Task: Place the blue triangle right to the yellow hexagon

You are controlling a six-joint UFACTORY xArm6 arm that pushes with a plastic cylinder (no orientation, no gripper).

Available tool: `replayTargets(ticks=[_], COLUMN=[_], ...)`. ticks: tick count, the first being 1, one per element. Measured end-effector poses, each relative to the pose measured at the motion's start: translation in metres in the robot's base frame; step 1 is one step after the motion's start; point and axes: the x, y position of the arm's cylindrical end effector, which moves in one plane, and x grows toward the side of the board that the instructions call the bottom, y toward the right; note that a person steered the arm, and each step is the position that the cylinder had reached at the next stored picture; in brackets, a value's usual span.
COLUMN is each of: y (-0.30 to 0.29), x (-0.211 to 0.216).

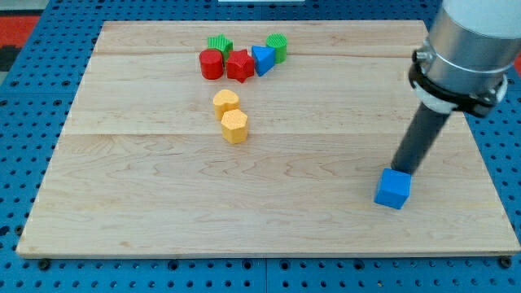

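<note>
The tool's tip (402,170) touches the blue cube (392,189), pressing its upper edge; it grasps nothing. The blue triangle (261,59) and yellow hexagon (234,126) sit near the view's middle.

My tip (401,170) is resting just behind a blue cube (393,189) near the wooden board's (146,212) right edge, well apart from the blue triangle (262,59) sitting among red (212,63) (240,65) and green blocks (220,44) (278,45) at the top, above two yellow blocks (225,102) (234,126).
</note>
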Motion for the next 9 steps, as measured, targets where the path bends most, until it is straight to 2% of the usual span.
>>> replayTargets(ticks=[1,2,3,4,5,6,7,8,9], y=[-0.003,-0.039,-0.118,-0.192,-0.215,-0.227,-0.161,-0.131,-0.094], x=[-0.11,-0.186,-0.218,-0.212,-0.221,-0.204,-0.179,-0.127,-0.092])
